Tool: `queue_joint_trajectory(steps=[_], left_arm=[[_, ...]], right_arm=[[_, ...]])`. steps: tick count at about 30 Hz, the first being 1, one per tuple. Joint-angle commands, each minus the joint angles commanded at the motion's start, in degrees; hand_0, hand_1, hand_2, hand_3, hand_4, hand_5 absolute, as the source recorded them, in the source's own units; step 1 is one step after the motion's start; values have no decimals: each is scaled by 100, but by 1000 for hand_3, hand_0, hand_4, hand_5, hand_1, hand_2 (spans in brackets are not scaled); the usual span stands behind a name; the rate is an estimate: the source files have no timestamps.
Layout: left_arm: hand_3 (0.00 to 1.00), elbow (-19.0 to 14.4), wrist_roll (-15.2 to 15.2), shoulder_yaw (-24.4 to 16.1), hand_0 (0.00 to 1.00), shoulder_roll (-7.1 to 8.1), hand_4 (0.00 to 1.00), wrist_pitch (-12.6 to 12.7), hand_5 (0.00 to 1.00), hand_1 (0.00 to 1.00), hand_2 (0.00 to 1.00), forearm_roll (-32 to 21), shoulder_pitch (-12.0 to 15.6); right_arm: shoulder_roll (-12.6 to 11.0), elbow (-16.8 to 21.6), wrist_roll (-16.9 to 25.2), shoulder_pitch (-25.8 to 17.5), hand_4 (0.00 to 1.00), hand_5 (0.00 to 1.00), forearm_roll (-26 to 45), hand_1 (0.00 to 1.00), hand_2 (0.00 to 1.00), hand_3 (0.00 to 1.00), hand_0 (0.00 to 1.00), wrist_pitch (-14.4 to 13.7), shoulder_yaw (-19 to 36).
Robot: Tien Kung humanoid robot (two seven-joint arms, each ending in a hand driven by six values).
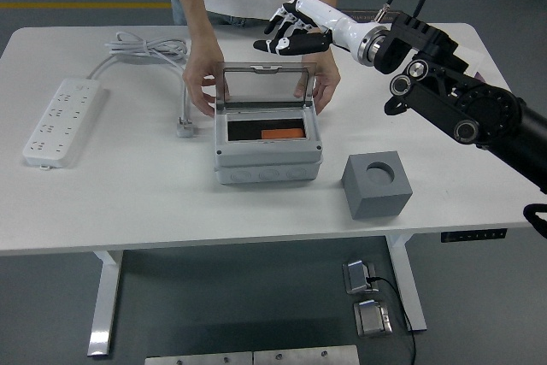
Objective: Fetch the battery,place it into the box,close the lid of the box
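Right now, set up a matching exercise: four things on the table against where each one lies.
Things:
1. power strip
2. grey block
3. battery
4. coiled cable

Places:
A. inside the open box
B. table's left end
C. right of the box, near the front edge
D. far side, left of the person's hands

Pairs: 1-B, 2-C, 3-A, 4-D
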Motion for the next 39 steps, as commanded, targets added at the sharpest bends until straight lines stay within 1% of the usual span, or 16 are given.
queue_joint_trajectory(steps=[3, 4, 9, 10, 11, 14, 18, 21, 22, 27, 28, 29, 33, 34, 39], left_arm=[[619, 0, 18, -47, 631, 20, 667, -1, 196, 675, 633, 70, -36], [619, 0, 21, -55, 630, 24, 667, -1, 195, 676, 633, 86, -48], [619, -4, 41, -110, 630, 31, 667, -6, 195, 676, 633, 209, -144], [619, -6, 43, -113, 630, 29, 667, -8, 196, 676, 632, 223, -157], [619, -7, 45, -118, 630, 28, 667, -9, 196, 676, 632, 239, -171], [619, -5, 59, -157, 630, 32, 667, -11, 196, 676, 632, 300, -188], [618, -2, 85, -220, 629, 39, 668, -15, 195, 676, 633, 388, -202], [618, 0, 85, -224, 629, 40, 668, -17, 195, 676, 633, 405, -209], [619, 2, 86, -229, 629, 40, 668, -17, 195, 676, 632, 412, -210], [619, 9, 97, -273, 629, 31, 668, -18, 195, 676, 632, 463, -197], [619, 10, 107, -300, 629, 27, 667, -19, 196, 676, 633, 491, -192], [619, 12, 114, -319, 629, 25, 667, -19, 196, 676, 633, 511, -189], [619, 12, 120, -339, 629, 15, 667, -22, 196, 676, 633, 539, -190], [619, 13, 119, -336, 629, 14, 667, -22, 195, 677, 632, 538, -193], [619, 15, 113, -328, 629, 13, 667, -22, 195, 677, 632, 531, -198]], right_arm=[[141, -425, 160, 186, 860, 559, 256, 488, 576, 634, 599, -60, -211], [175, -546, 197, 224, 846, 550, 314, 543, 622, 643, 632, -76, -269], [367, -1180, 427, 318, 846, 550, 582, 543, 622, 643, 632, -185, -514], [393, -1283, 470, 323, 843, 552, 624, 620, 668, 680, 671, -204, -539], [422, -1411, 525, 327, 843, 552, 679, 620, 668, 680, 671, -230, -566], [492, -1676, 685, 329, 843, 552, 860, 620, 668, 680, 671, -304, -629], [605, -1930, 858, 328, 843, 554, 1110, 633, 675, 678, 677, -396, -708], [709, -2033, 941, 291, 843, 554, 1259, 633, 675, 678, 677, -475, -776], [747, -2044, 957, 268, 843, 561, 1288, 669, 698, 704, 692, -499, -797], [940, -1982, 1002, 87, 843, 561, 1314, 669, 698, 704, 692, -580, -863], [982, -1967, 1008, 41, 841, 565, 1309, 679, 706, 705, 714, -587, -871], [1008, -1959, 1014, 11, 841, 565, 1309, 679, 706, 705, 714, -589, -875], [1073, -1927, 1045, -100, 841, 565, 1288, 679, 706, 705, 714, -574, -887], [1077, -1919, 1050, -116, 846, 582, 1280, 684, 710, 702, 715, -568, -887], [1067, -1862, 1075, -173, 846, 582, 1218, 684, 710, 702, 715, -564, -875]])
